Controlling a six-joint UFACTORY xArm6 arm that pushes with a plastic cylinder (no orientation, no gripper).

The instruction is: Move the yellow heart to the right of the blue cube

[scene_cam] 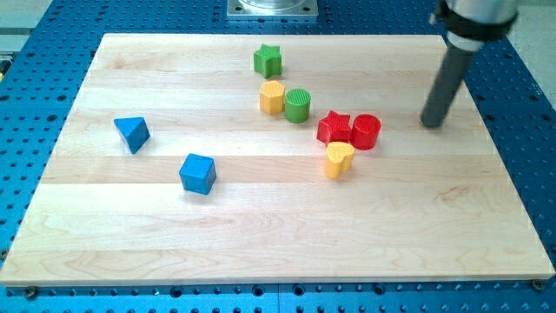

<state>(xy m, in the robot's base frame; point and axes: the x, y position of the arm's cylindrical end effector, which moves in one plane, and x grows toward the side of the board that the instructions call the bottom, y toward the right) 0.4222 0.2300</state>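
The yellow heart lies near the board's middle, just below the red star and touching or nearly touching it. The blue cube sits well to the heart's left, slightly lower in the view. My tip rests on the board at the view's upper right, apart from every block. It is to the right of the red cylinder and up and to the right of the yellow heart.
A blue triangular block lies at the view's left. A green star, a yellow hexagonal block and a green cylinder cluster at top centre. The wooden board sits on a blue perforated table.
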